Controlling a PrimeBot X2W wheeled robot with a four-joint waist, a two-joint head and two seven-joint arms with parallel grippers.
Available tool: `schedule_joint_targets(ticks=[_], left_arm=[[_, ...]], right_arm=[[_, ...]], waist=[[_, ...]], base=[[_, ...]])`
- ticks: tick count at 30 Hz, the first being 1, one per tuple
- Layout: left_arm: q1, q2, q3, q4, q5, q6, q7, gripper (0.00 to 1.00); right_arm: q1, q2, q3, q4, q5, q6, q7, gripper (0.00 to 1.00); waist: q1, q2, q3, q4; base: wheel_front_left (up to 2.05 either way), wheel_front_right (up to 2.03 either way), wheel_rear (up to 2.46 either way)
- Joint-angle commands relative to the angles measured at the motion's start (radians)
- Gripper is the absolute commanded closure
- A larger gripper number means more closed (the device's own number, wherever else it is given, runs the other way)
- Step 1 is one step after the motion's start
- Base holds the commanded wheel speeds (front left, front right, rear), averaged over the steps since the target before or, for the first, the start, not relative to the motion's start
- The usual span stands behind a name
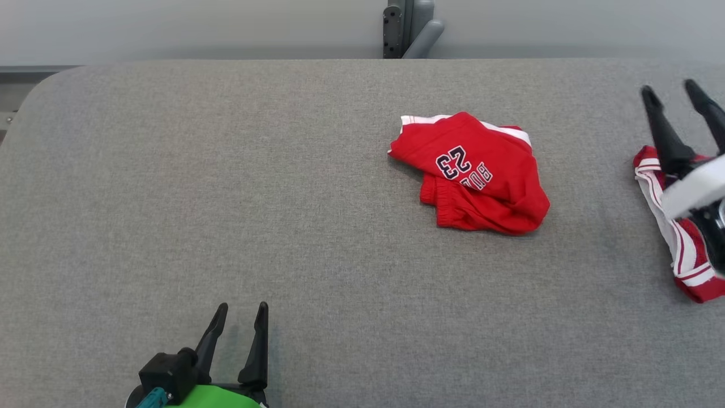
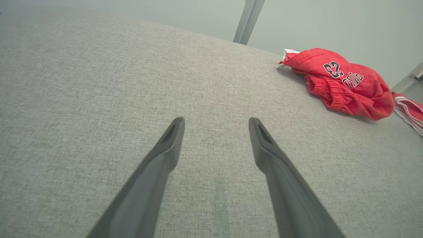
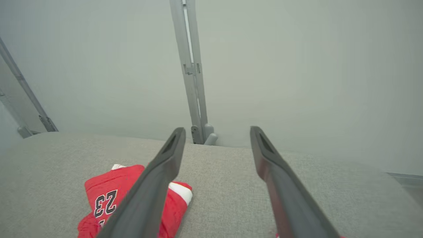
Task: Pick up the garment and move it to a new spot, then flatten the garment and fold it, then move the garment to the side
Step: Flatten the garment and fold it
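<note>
A crumpled red garment (image 1: pixel 481 175) printed with a dark "23" lies right of the middle of the grey table (image 1: pixel 226 198). It also appears in the left wrist view as the red garment (image 2: pixel 343 82) and in the right wrist view as the red garment (image 3: pixel 109 195). A second red and white striped garment (image 1: pixel 688 255) lies bunched at the table's right edge, and my right gripper (image 1: pixel 670 89) stands open above it, holding nothing, fingers pointing at the far edge. My left gripper (image 1: pixel 242 309) is open and empty near the front edge, far from both garments.
A grey metal post (image 1: pixel 410 28) rises behind the table's far edge against a pale wall. The table's left corner is rounded. In the left wrist view the striped garment (image 2: pixel 411 110) lies just to the right of the red one.
</note>
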Motion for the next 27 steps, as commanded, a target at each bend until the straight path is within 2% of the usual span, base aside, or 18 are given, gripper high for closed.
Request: schedule_joint_targets(ticks=[1,4,6,8,11,18,27], left_arm=[[0.017,-0.002,0.002,-0.003,0.006,-0.003,-0.003,0.0],[0.022,-0.011,-0.001,-0.004,0.012,-0.003,-0.003,0.0],[0.031,-0.016,0.001,-0.005,0.014,-0.003,-0.003,0.0],[0.044,-0.019,0.015,-0.01,0.015,-0.003,-0.003,0.0],[0.056,-0.023,0.028,-0.017,0.026,-0.003,-0.003,0.0],[0.07,-0.029,0.074,-0.053,0.061,-0.003,-0.003,0.0],[0.075,-0.032,0.084,-0.071,0.075,-0.003,-0.003,0.0]], right_arm=[[0.092,0.028,-0.078,-0.019,-0.058,0.0,-0.002,0.0],[0.268,0.097,-0.311,-0.095,-0.252,0.0,-0.002,0.0],[0.393,0.176,-0.438,-0.148,-0.355,0.0,-0.002,0.0],[0.491,0.25,-0.524,-0.195,-0.44,0.0,-0.003,0.0],[0.594,0.336,-0.598,-0.249,-0.532,-0.001,-0.003,0.0],[0.697,0.445,-0.684,-0.314,-0.65,0.0,-0.003,0.0],[0.703,0.474,-0.696,-0.332,-0.678,0.0,-0.003,0.0]], waist=[[0.0001,0.005,-0.012,-0.011],[0.0001,0.005,-0.025,-0.011],[0.0001,0.005,-0.04,-0.01],[0.0001,0.005,-0.05,-0.014],[0.0001,0.005,-0.063,-0.018],[0.0001,0.005,-0.085,-0.015],[0.0001,0.005,-0.088,-0.004]], base=[[0.0,0.0,0.0],[0.0,0.0,0.0],[0.0,0.0,0.0],[0.0,0.0,0.0],[0.0,0.0,0.0],[0.0,0.0,0.0],[0.0,0.0,0.0]])
